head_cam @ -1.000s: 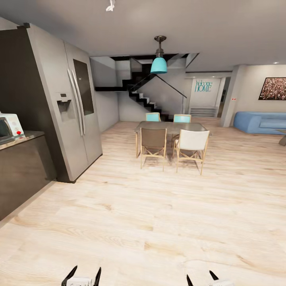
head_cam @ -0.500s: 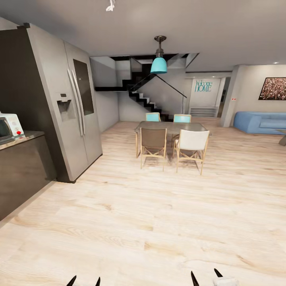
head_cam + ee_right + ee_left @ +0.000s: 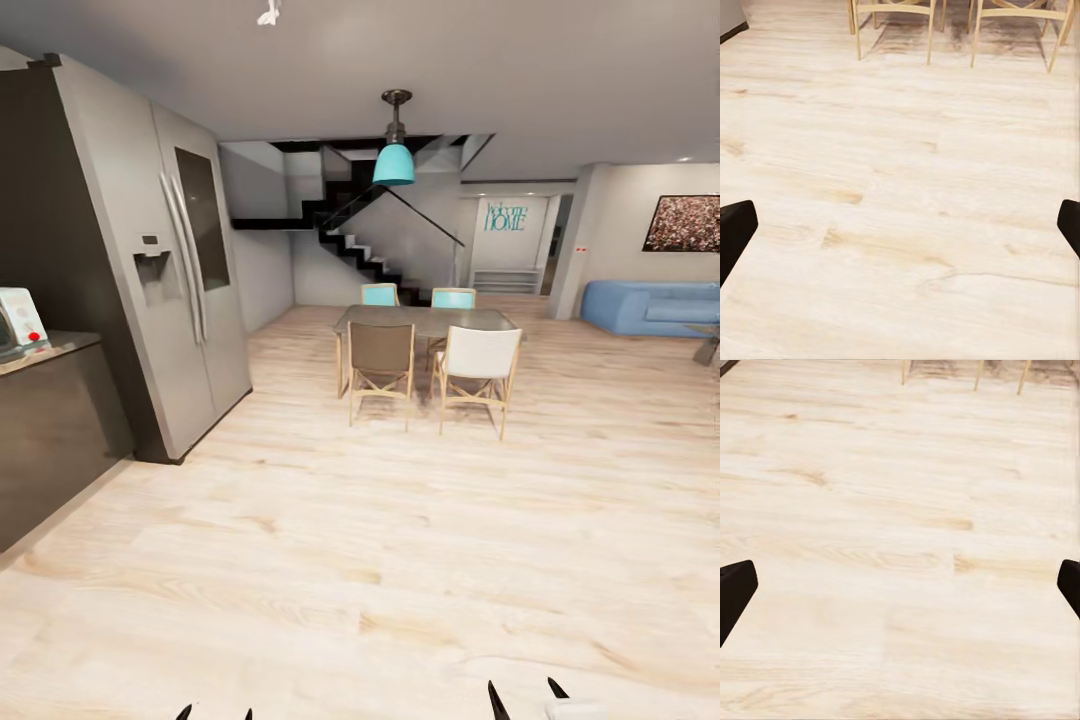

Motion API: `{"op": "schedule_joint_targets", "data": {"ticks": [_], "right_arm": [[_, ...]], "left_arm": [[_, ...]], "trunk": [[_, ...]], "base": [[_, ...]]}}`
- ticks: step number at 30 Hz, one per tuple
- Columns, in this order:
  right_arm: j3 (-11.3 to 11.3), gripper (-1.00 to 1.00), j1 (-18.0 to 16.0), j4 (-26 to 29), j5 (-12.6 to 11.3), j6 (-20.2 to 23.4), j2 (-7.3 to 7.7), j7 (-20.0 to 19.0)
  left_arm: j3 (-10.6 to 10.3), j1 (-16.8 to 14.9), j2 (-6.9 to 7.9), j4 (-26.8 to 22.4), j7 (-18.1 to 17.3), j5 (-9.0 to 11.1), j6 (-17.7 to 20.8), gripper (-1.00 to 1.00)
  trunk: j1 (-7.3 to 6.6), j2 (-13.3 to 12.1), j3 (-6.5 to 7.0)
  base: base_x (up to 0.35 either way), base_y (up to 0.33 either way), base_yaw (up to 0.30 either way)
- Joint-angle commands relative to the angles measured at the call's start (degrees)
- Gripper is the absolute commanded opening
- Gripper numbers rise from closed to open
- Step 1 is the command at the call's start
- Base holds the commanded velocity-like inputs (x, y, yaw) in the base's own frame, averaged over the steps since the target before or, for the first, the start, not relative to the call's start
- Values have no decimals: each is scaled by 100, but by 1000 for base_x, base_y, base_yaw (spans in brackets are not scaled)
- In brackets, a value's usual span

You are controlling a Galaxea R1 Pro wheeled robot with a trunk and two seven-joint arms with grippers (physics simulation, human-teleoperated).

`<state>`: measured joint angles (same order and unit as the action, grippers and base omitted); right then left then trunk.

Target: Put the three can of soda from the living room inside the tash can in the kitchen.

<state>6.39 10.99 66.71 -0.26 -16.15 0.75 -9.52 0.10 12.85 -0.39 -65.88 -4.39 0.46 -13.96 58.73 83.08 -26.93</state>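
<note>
The soda cans and the trash can are out of view. The kitchen lies at the left, with its tall steel fridge (image 3: 170,270) and dark counter (image 3: 50,350). Far right is the living room, where I see the light-blue sofa (image 3: 650,306) and the crowd photo (image 3: 685,222). My left gripper (image 3: 215,714) and right gripper (image 3: 525,700) poke in at the head view's lower edge. Both are open with nothing between the fingers. In the wrist views, the left gripper (image 3: 900,589) and right gripper (image 3: 900,229) hang over bare wood floor.
A dining table (image 3: 428,320) with several chairs stands mid-room, a teal lamp (image 3: 394,165) above it. Behind are a black staircase (image 3: 360,250) and a "welcome home" wall sign (image 3: 505,217). A white appliance (image 3: 20,315) sits on the counter. Pale wood floor (image 3: 380,540) stretches ahead.
The whole view has shifted slightly left, so the camera has moved. The left gripper has sunk lower at the head view's bottom edge, and its body has dropped out of frame.
</note>
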Motion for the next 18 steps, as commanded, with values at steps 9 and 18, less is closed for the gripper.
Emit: {"op": "schedule_joint_targets", "data": {"ticks": [9, 18], "right_arm": [[3, 100, 0, 0, -1, -2, 3, -1], [-1, 100, -3, -2, 6, -2, 4, 10]], "left_arm": [[-6, -2, -1, 90, -5, -1, 0, 100], [-17, -2, 4, 128, -19, -8, 6, 100]], "trunk": [[0, 0, 0], [0, 0, 0]], "base": [[118, 0, -224], [152, -5, -250]]}}
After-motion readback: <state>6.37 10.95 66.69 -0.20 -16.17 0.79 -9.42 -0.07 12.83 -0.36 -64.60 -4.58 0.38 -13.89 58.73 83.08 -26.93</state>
